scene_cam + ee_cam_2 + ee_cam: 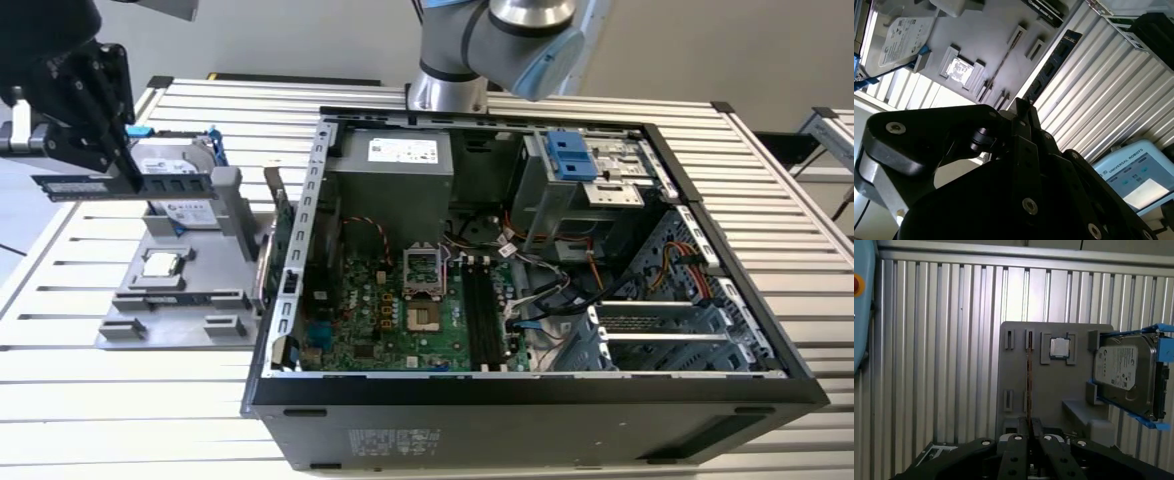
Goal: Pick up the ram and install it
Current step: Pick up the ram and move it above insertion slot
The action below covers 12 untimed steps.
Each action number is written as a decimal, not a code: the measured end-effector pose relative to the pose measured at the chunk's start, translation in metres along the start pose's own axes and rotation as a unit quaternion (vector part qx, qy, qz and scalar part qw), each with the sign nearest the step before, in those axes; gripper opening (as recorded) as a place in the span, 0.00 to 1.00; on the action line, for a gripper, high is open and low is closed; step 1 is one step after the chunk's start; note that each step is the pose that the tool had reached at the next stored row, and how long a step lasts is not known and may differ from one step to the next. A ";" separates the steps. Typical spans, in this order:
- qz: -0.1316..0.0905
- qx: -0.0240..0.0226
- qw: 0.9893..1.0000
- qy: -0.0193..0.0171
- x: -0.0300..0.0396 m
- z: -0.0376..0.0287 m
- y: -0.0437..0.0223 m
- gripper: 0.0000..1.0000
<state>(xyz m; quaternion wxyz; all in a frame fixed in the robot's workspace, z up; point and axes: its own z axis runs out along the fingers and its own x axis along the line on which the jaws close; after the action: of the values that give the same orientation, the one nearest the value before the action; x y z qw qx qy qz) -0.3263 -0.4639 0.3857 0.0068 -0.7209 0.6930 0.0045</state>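
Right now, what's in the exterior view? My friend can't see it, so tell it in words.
The robot's black hand holds the ram in the air above a gray tray at the exterior view's left, near a hard drive. An open computer case lies beside the tray on a slatted metal table.

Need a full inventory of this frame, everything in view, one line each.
ram: two, one blue-green with dark chips, clamped in the gripper over the holder tray, one in the tray's holder
hard drive: one, silver with blue rails, upright on the tray
processor chip: one, silver, in a tray pocket
holder tray: one, grey, on the table at the exterior view's left of the case
computer case: one, black, open, mid-table
motherboard: one, green, inside the case
table: one, silver slatted, under everything
arm: one, grey and light blue, at the case's far side
gripper: one, black, shut on the ram
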 end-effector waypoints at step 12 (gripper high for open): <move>0.000 0.000 1.000 0.000 0.0005 0.0000 -0.0133 0.00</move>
<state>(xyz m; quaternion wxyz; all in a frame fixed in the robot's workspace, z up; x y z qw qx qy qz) -0.3130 -0.4639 0.3857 0.0068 -0.7209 0.6930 0.0045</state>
